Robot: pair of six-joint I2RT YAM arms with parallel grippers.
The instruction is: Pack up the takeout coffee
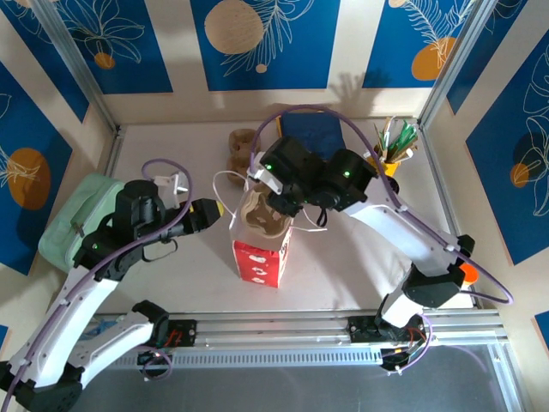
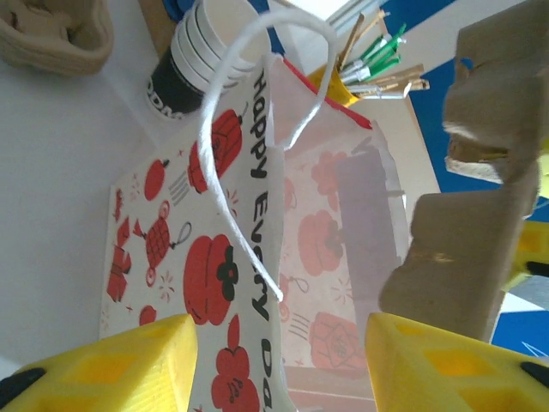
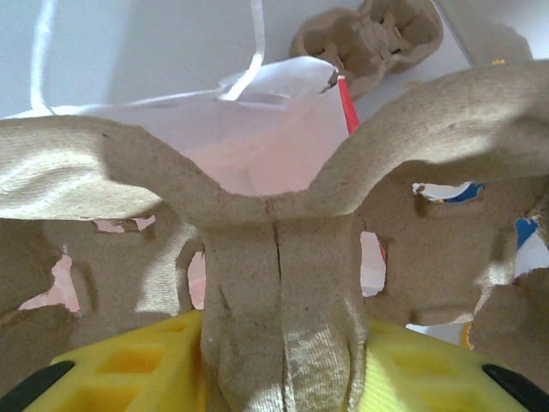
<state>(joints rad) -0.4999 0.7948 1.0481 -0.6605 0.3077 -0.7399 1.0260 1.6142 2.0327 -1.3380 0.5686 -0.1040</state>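
A white paper bag [image 1: 257,262] with red print stands open at the middle of the table. My right gripper [image 1: 287,202] is shut on the centre web of a brown cardboard cup carrier [image 1: 264,216] and holds it at the bag's mouth. In the right wrist view the carrier [image 3: 274,257] sits between my right gripper's [image 3: 279,360] yellow fingers, with the bag's inside [image 3: 257,137] beyond it. My left gripper [image 1: 219,210] is at the bag's left side, open. In its view my left gripper [image 2: 279,343] straddles the bag's wall [image 2: 197,275] without touching it, the carrier [image 2: 467,249] to the right. The takeout coffee is mostly hidden by my right arm.
Another cardboard carrier [image 1: 243,148] lies at the back, beside a blue object [image 1: 313,133]. A yellow cup of sticks and straws [image 1: 395,146] stands at the back right. A stack of lidless cups [image 2: 193,56] stands behind the bag. A pale green object [image 1: 81,215] sits at the left edge.
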